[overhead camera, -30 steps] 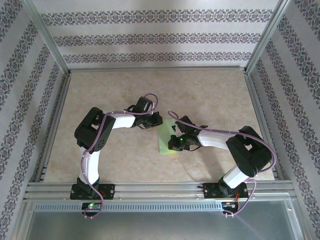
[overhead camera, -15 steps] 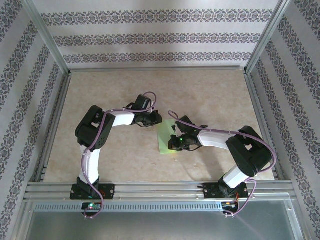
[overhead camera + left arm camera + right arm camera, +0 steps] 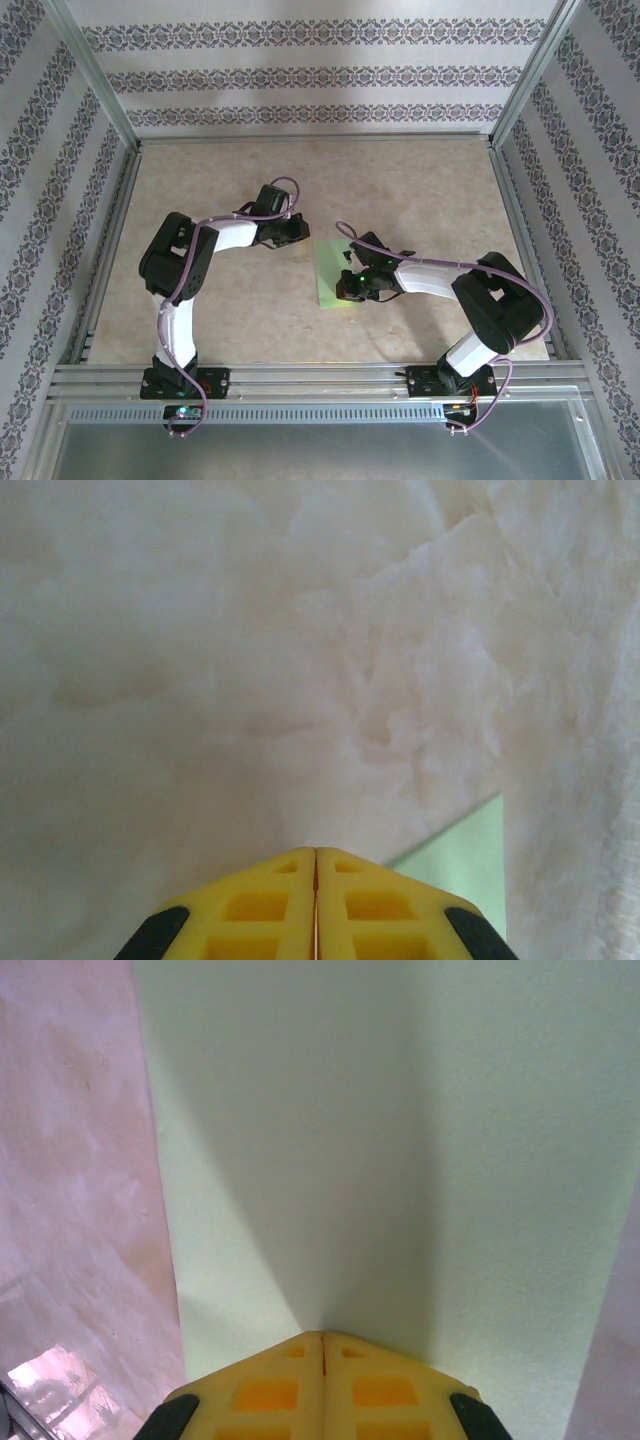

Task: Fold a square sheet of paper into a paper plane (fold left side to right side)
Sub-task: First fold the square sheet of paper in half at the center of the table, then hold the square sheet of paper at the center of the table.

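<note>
- Paper (image 3: 330, 272), pale green, lies flat near the middle of the worktop (image 3: 420, 190), a touch toward the right edge; from above it reads as a tall, narrow rectangle, long sides running from the near edge toward the far edge
- right gripper (image 3: 346, 284) is low over the paper's right half; yellow fingers pressed tight together, nothing pinched between them; on its wrist camera green sheet spreads ahead of the tips, and their shadow runs right up to them
- left gripper (image 3: 299, 236) hangs just beside the paper's far left corner, over bare worktop; fingers flush together too, gripping nothing; its wrist camera catches one green corner low on the right
</note>
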You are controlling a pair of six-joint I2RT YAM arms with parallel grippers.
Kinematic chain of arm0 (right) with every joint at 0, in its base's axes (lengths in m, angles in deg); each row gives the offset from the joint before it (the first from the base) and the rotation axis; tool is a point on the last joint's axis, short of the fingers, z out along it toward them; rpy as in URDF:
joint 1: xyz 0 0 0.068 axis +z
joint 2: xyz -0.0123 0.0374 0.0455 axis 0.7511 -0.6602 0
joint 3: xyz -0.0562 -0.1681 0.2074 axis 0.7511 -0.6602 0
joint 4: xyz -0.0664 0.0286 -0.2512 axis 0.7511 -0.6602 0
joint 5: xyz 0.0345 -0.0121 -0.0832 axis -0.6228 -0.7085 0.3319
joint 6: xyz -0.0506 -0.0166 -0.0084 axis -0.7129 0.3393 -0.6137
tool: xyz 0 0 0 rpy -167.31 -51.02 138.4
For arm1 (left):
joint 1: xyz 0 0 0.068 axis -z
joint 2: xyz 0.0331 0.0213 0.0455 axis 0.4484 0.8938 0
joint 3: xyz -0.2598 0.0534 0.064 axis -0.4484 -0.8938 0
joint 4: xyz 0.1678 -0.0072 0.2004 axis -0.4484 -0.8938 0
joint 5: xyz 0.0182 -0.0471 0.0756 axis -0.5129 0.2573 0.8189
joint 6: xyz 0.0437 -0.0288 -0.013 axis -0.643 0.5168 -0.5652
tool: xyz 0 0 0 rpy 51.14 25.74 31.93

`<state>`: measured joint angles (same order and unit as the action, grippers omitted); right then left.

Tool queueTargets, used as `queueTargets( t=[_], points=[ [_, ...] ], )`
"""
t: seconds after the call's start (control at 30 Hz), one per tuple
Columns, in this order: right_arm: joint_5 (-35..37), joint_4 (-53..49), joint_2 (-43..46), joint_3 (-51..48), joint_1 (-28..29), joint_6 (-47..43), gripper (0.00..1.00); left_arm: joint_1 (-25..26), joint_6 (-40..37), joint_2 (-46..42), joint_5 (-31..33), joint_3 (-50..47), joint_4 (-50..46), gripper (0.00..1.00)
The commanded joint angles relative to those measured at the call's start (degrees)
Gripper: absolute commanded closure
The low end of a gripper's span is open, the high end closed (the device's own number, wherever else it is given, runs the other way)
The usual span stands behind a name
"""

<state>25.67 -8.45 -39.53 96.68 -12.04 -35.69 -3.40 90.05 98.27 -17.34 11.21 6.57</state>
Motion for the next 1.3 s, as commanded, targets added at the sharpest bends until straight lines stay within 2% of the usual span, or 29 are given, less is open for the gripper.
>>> queueTargets(
  t=[0.0, 0.23, 0.5, 1.1, 1.27],
  points=[
    [4.6, -6.9, -2.4, -2.0, 1.2, 1.8, 1.0, 1.6, -0.4, -7.1, 0.7, -3.3, -1.9, 0.91],
    [5.2, -6.5, -2.2, -1.0, 1.7, 2.5, 1.0, 8.6, 5.7, -13.3, 0.9, -9.8, -4.5, 0.91],
    [5.4, -6.6, -2.6, -0.9, 2.0, 2.5, 1.0, 14.2, 9.6, -10.1, -0.5, -10.6, -4.2, 0.91],
    [5.1, -7.0, -1.6, -0.7, 2.3, 2.5, 1.0, 14.7, 11.2, -6.3, 2.9, -8.7, -8.3, 0.9],
    [3.9, -8.8, 1.8, 2.4, 2.0, 2.1, 0.9, 14.7, 11.3, -5.5, 2.4, -8.7, -9.4, 0.9]
  ],
)
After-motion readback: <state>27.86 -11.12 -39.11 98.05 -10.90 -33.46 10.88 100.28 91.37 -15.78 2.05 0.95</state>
